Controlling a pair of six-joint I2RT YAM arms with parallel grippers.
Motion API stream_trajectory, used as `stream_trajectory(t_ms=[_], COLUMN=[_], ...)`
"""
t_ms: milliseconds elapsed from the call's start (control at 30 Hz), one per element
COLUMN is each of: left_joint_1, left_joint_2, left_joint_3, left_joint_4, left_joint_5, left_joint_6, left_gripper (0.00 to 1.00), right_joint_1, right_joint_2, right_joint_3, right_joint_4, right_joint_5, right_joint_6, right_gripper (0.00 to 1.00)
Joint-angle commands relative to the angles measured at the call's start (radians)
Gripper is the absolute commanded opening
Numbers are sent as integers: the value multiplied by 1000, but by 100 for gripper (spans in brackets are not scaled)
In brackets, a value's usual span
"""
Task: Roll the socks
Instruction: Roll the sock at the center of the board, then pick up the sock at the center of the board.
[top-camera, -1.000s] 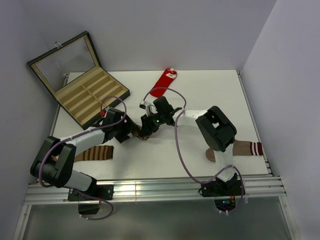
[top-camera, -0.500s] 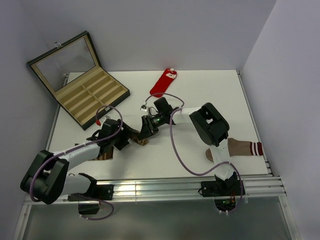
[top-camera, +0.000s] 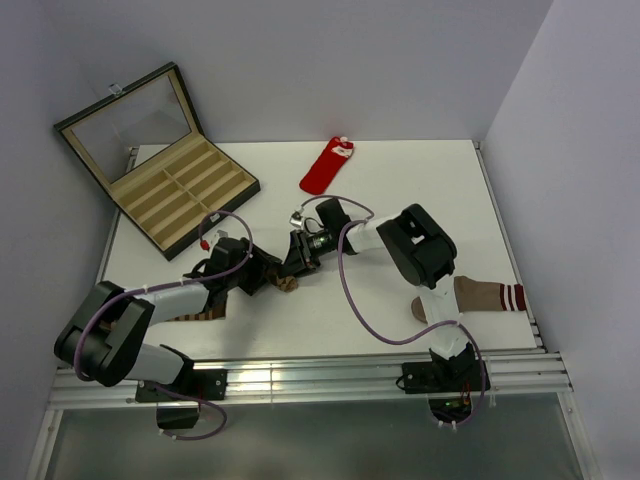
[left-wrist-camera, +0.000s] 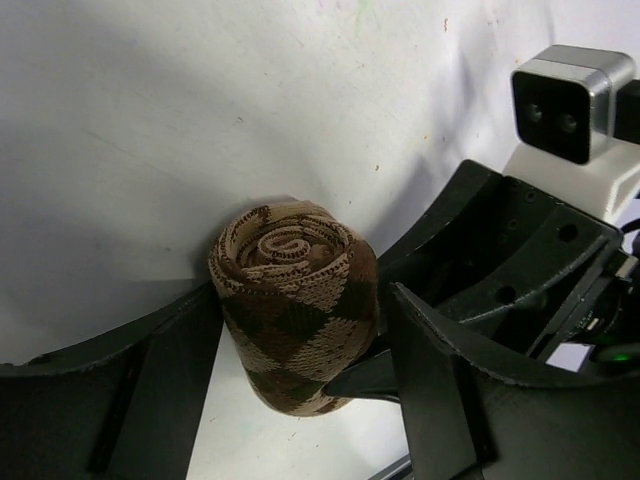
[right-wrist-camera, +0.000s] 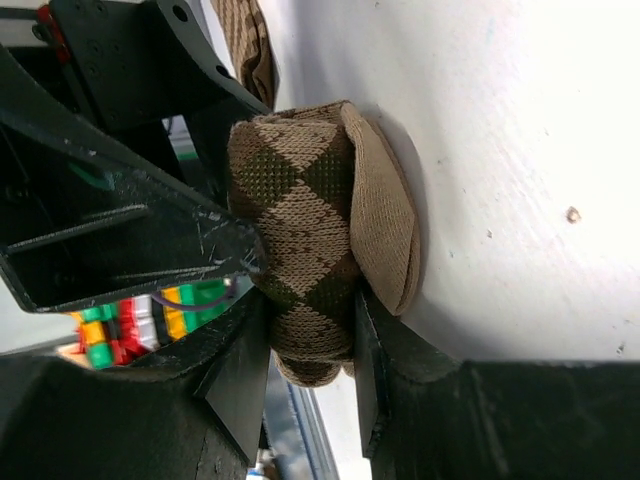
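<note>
Argyle sock (left-wrist-camera: 295, 300) rolled, right gripper (right-wrist-camera: 312, 335) jaws clamped on it, left gripper (left-wrist-camera: 300, 310) jaws apart; red sock (top-camera: 327, 167) pending (lies flat).

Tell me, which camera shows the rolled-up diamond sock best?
The left wrist view: the diamond sock fills the middle, and you see its spiral end and pattern. The right wrist view shows only its side, partly hidden. The top view shows a tiny brown bit.

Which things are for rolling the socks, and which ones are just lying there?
For the job:
- argyle sock, already rolled up
- red sock, lying flat

- striped sock, partly under the left arm
- tan-brown sock

Just lying about:
- open box
</note>
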Motion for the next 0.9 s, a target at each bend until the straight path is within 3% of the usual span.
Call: stream_trajectory(t_ms=[0, 233, 433, 467, 533, 567, 667, 867], left_joint_1=[-21, -37, -47, -47, -46, -47, -47, -47], left_joint_2=[48, 122, 154, 156, 156, 156, 162, 180], left_joint_3=[-11, 11, 32, 35, 43, 49, 74, 114], left_joint_4=[-58, -44, -50, -59, -87, -97, -150, -208], left_joint_5=[-2, 8, 14, 11, 1, -2, -9, -9], left_joint_6=[-2, 7, 15, 12, 8, 8, 18, 27], left_gripper=[72, 67, 45, 36, 29, 22, 18, 15], right_joint_1=[-5, -10, -10, -10, -10, -10, -10, 7], right_joint_2=[65, 66, 75, 71, 45, 28, -61, -279], right_joint_3=[-60, -75, -83, -86, -94, -100, -115, -203], right_joint_4=[23, 90, 146, 150, 139, 110, 45, 13], right_joint_5=[75, 78, 70, 75, 113, 133, 240, 484], right_joint_6=[90, 153, 203, 199, 173, 127, 3, -140], right_gripper=[0, 0, 1, 6, 13, 21, 38, 53])
